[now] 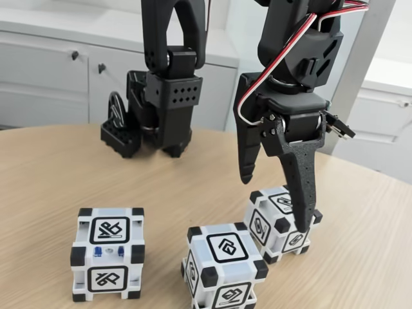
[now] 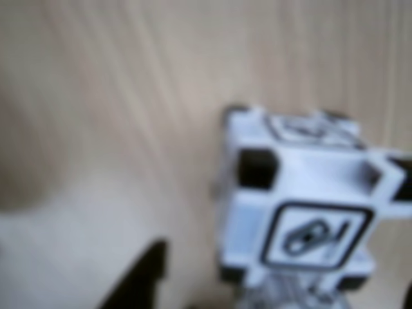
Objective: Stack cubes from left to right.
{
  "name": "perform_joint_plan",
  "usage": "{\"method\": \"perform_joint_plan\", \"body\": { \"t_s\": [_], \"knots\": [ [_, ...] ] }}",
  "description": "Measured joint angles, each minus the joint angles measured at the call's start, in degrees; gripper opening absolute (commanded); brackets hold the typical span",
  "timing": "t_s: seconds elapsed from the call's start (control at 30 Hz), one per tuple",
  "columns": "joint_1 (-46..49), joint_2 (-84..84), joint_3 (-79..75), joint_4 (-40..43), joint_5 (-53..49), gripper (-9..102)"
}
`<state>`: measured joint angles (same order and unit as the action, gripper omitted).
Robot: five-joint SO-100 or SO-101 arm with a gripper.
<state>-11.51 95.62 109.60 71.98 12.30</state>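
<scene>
White cubes, black corners, black-framed glyphs, wooden table.

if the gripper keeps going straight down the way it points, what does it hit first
Most likely the right cube: the open gripper points down, one finger already over its top, the other beside it, toward the table. Depth is unclear.

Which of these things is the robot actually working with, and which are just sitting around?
Part of the job:
- left cube
- middle cube
- right cube
- gripper, open over the right cube

Just there:
- second black arm
- table
- white cabinets
</scene>
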Motion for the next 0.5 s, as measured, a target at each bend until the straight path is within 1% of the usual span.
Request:
{"method": "perform_joint_plan", "body": {
  "t_s": [0.3,0.5],
  "knots": [
    [0.0,-1.76,0.0,-8.35,-0.35,39],
    [0.0,-10.81,-0.18,-10.37,-1.05,39]
  ]
}}
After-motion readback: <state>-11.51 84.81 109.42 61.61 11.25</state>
